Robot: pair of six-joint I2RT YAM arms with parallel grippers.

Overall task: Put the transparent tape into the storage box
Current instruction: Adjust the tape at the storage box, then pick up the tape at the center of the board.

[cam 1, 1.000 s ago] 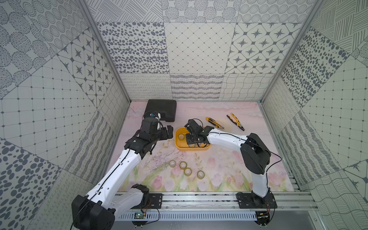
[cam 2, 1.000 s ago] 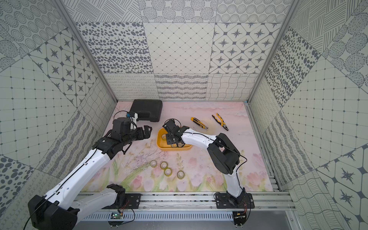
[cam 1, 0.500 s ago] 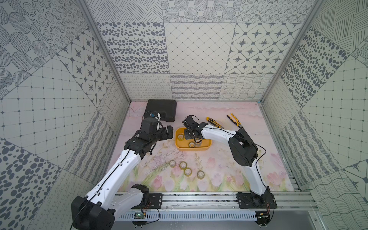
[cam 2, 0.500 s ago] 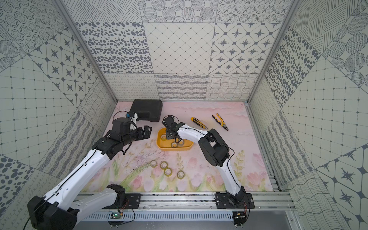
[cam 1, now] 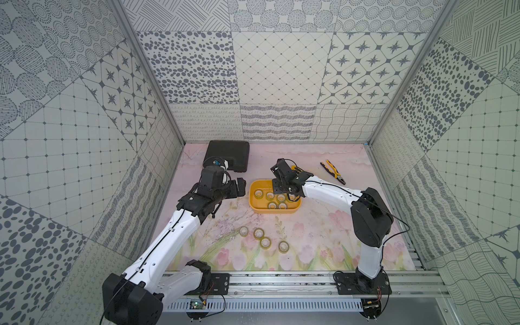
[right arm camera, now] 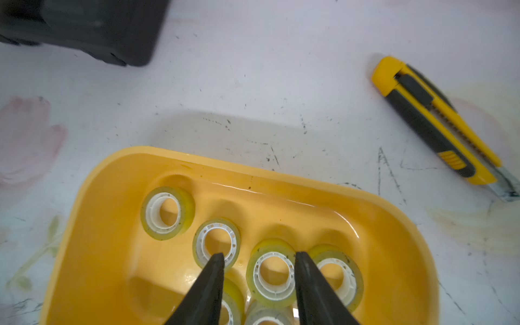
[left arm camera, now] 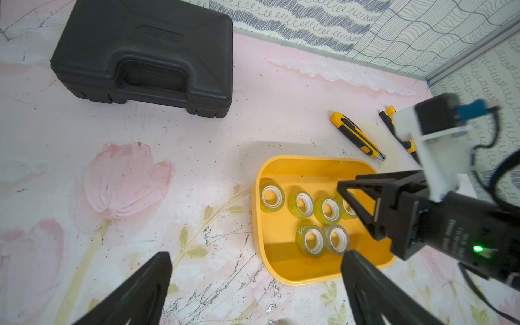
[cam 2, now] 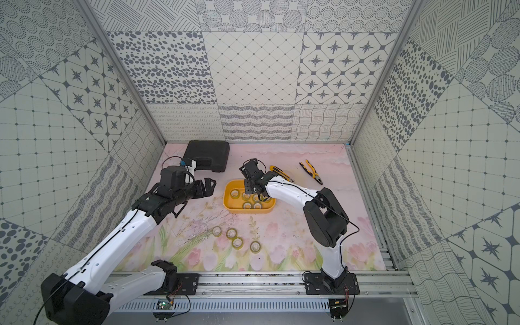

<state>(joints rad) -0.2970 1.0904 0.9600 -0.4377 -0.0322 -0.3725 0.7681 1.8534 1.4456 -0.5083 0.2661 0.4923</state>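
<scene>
four transparent tape rolls (cam 1: 264, 242) lay toward desk (cam 1: 309, 157) front edge from right end effector (right arm camera: 258, 254), released over storage box (cam 1: 274, 211); left end effector (cam 1: 242, 187) released.

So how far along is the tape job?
Done: six rolls lie in the yellow tub. In hand: nothing; the right tool hovers open over them, the left tool open and empty beside the tub. Left: four rolls on the mat.

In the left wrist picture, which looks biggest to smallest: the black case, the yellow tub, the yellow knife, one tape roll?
1. black case, only just
2. yellow tub
3. yellow knife
4. tape roll
</scene>
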